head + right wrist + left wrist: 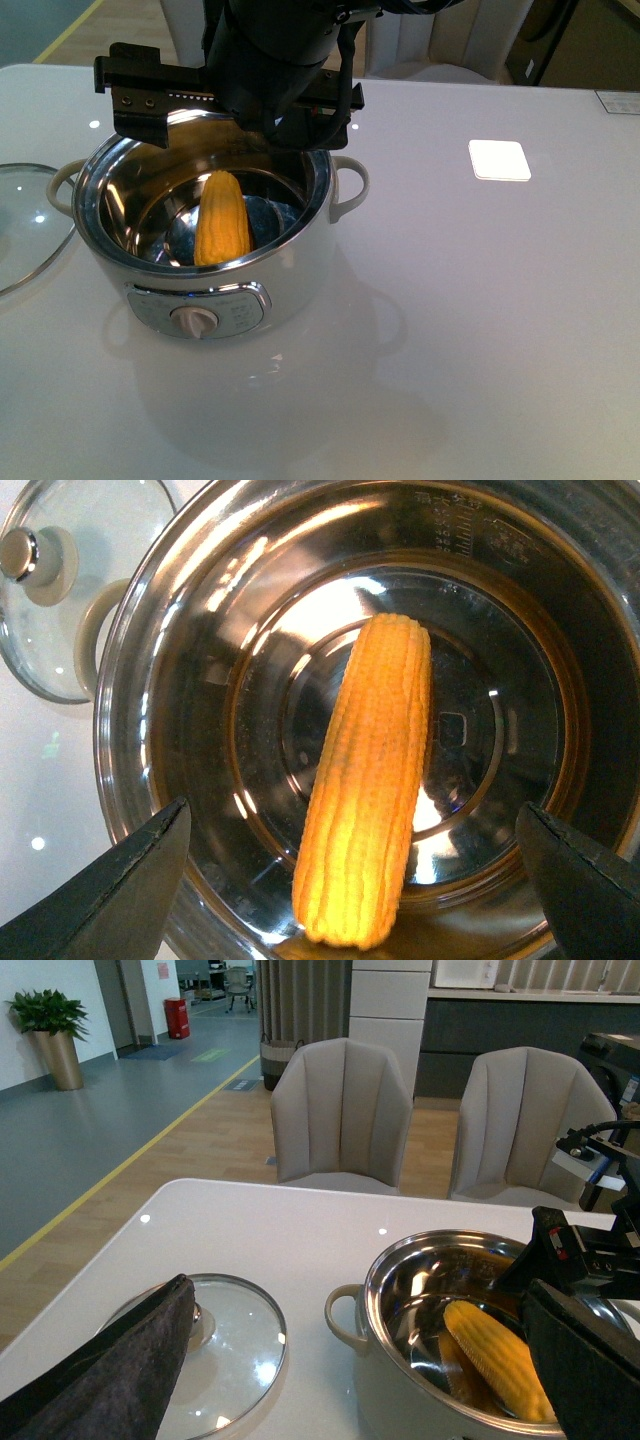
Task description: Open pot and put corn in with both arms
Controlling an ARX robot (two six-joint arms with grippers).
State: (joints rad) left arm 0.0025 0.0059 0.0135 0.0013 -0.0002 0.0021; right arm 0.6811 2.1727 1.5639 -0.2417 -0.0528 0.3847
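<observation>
Now the corn (222,232) lies inside the pot (290,285), leaning against the steel wall on the side of the dial. Above the pot's far rim, the right gripper (350,880) has its fingers (110,900) spread wide and holds nothing. Near the tabletop's left edge the glass lid (225,1345) lies flat. The left gripper (110,1375) is open.

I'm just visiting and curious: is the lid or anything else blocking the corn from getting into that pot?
Nothing visible does. The corn already lies inside the pot, leaning on its steel wall. The glass lid rests on the table beside the pot, and the right tool hangs open above the corn.
</observation>
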